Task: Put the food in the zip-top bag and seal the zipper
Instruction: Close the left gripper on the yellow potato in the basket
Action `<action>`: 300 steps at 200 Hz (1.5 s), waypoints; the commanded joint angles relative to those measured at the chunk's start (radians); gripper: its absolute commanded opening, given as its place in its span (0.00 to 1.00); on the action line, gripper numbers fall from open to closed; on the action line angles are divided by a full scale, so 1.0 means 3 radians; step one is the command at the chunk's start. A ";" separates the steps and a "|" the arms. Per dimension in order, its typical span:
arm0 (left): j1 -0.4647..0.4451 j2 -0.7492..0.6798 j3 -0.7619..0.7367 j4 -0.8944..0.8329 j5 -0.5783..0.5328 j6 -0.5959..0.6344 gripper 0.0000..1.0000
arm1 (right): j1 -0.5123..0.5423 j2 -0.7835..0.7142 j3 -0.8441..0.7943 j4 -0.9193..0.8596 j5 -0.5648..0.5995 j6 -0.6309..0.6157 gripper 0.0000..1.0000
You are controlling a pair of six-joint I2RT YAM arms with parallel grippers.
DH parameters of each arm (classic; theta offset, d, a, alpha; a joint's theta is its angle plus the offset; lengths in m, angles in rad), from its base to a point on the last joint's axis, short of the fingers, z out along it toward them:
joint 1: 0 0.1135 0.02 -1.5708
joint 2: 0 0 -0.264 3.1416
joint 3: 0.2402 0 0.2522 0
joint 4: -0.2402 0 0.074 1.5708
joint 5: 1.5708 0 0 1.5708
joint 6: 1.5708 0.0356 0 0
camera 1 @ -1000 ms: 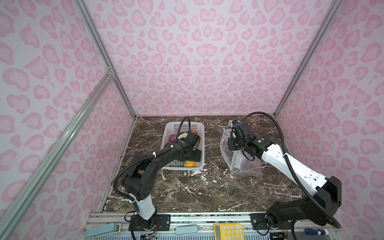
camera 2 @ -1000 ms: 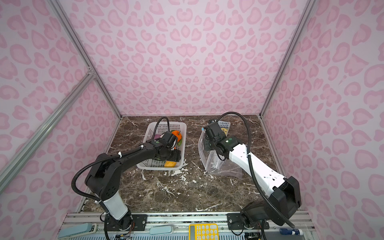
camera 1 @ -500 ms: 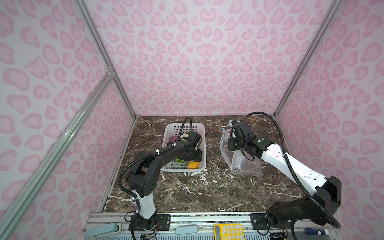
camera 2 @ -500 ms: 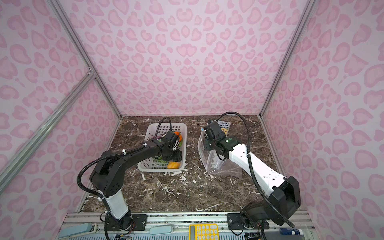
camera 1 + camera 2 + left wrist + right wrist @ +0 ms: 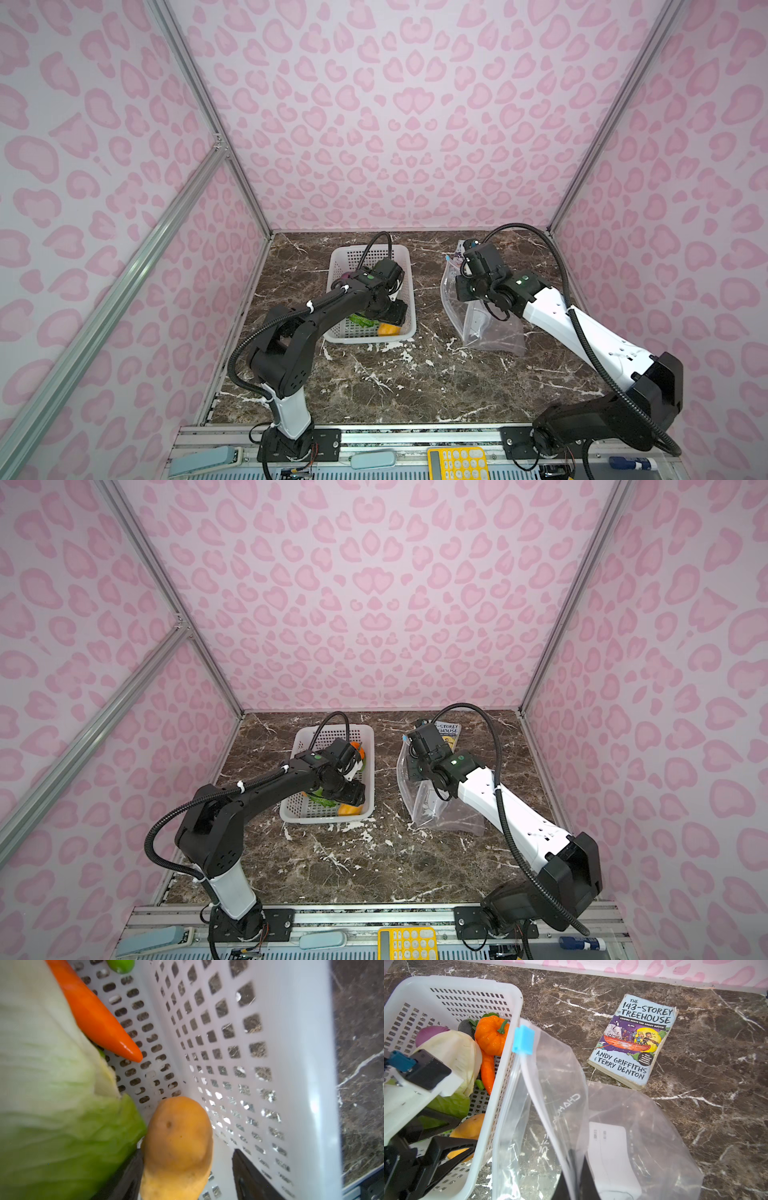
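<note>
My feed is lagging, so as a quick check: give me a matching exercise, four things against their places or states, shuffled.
1. potato
2. zip-top bag
3. blue slider
4. book

A. lying flat on the table
B. inside the open left pincer, in the basket
C. edge pinched in the shut right pincer
D. at one end of the bag's open mouth

Pairs: 1-B, 2-C, 3-D, 4-A

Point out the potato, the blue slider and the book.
potato [image 5: 176, 1147], left wrist view, middle of its skin.
blue slider [image 5: 522, 1040], right wrist view, its flat face.
book [image 5: 633, 1041], right wrist view, front cover.
</note>
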 commanded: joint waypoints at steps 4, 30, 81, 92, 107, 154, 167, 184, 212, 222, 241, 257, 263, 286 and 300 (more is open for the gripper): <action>0.0000 -0.0035 -0.0036 -0.0112 -0.0025 0.0185 0.71 | 0.0001 -0.0026 -0.0034 0.0020 0.0038 0.0000 0.00; -0.0006 0.0064 0.0012 -0.0177 -0.0078 0.0281 0.72 | 0.0001 -0.0044 -0.0040 0.0021 0.0043 0.0009 0.00; -0.0020 0.0152 -0.0090 -0.0063 -0.0119 0.0294 0.71 | 0.0001 -0.0064 -0.0075 0.0036 0.0056 0.0027 0.00; -0.0025 0.0164 -0.0087 -0.0037 -0.0115 0.0280 0.70 | 0.0001 -0.0066 -0.0077 0.0037 0.0056 0.0028 0.00; -0.0025 0.0165 -0.0066 -0.0017 -0.0090 0.0267 0.68 | 0.0006 -0.0064 -0.0077 0.0030 0.0070 0.0022 0.00; -0.0025 0.0149 -0.0059 0.0076 -0.0038 0.0207 0.59 | 0.0001 -0.0075 -0.0100 0.0038 0.0081 0.0019 0.00; -0.0025 0.0174 -0.0052 0.0084 -0.0002 0.0206 0.58 | 0.0001 -0.0075 -0.0100 0.0035 0.0081 0.0018 0.00; -0.0025 0.0222 -0.0049 0.0075 0.0049 0.0202 0.60 | -0.0001 -0.0085 -0.0102 0.0030 0.0091 0.0018 0.00; -0.0034 0.0278 -0.0059 0.0070 0.0077 0.0208 0.65 | -0.0004 -0.0110 -0.0115 0.0035 0.0106 0.0025 0.00; -0.0035 0.0282 -0.0065 0.0068 0.0067 0.0208 0.65 | -0.0004 -0.0125 -0.0116 0.0034 0.0107 0.0023 0.00; -0.0035 0.0246 -0.0059 0.0081 0.0033 0.0198 0.53 | -0.0009 -0.0135 -0.0128 0.0037 0.0107 0.0027 0.00; -0.0035 0.0185 -0.0045 0.0078 -0.0005 0.0184 0.43 | -0.0009 -0.0135 -0.0129 0.0035 0.0107 0.0031 0.00; -0.0035 0.0150 -0.0040 0.0077 -0.0015 0.0178 0.41 | -0.0009 -0.0140 -0.0122 0.0032 0.0107 0.0028 0.00; -0.0021 -0.0020 -0.0004 0.0076 0.0001 0.0145 0.39 | -0.0009 -0.0125 -0.0111 0.0027 0.0112 0.0025 0.00; -0.0003 -0.0120 0.0042 0.0083 0.0053 0.0115 0.39 | -0.0013 -0.0111 -0.0101 0.0028 0.0102 0.0024 0.00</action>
